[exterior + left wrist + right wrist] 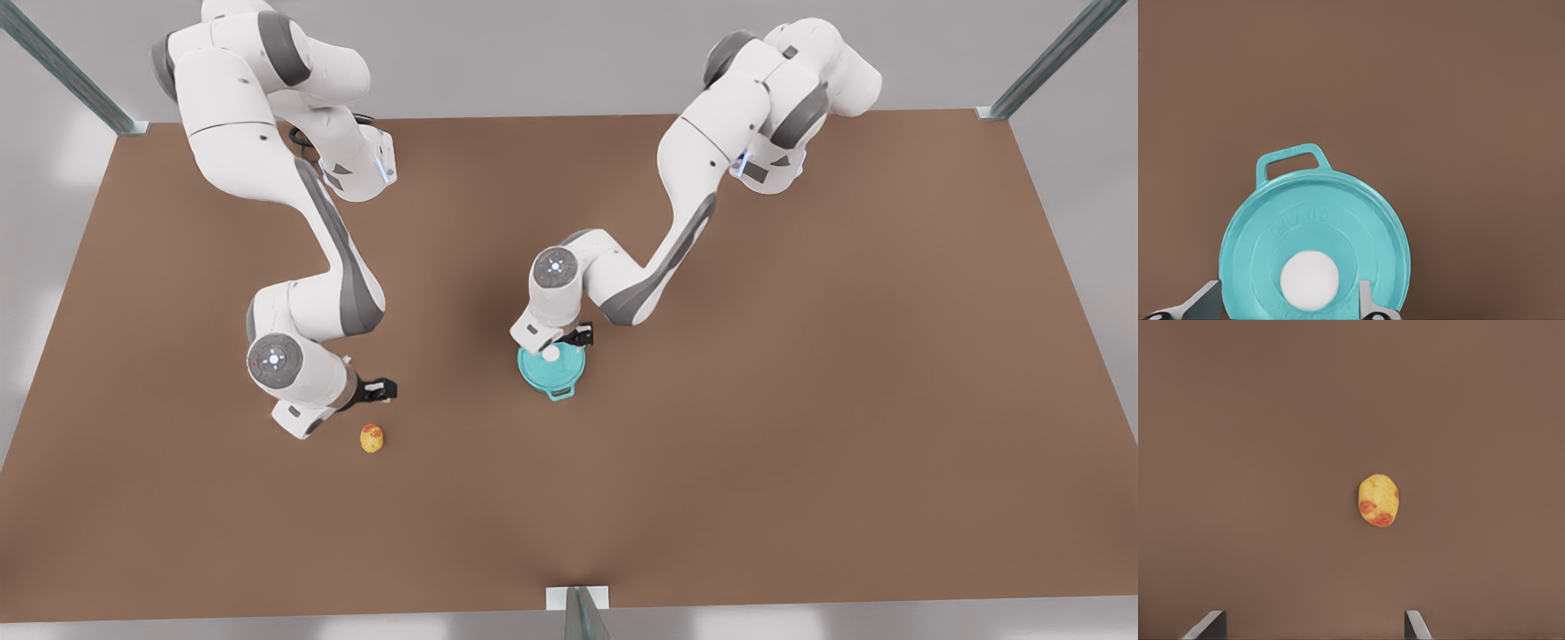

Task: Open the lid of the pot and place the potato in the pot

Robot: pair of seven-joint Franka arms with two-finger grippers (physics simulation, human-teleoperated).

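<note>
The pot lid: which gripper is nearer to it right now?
Left. The left gripper sits over the pot lid, open jaws either side of its white knob. The right gripper hangs open near the potato, well off toward the front view's left.

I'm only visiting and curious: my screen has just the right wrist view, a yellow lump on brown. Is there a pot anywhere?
Observer: Yes. A teal pot stands on the table, to the front view's right of the potato.
Visitor: Is its lid off?
Observer: No, the pot lid sits on it.
Visitor: Is anything going for it?
Observer: The left hand is over it, open, one finger on each side of the white knob.
Visitor: And the hand my camera rides on?
Observer: The right hand is open, close to the potato, not holding it.
</note>
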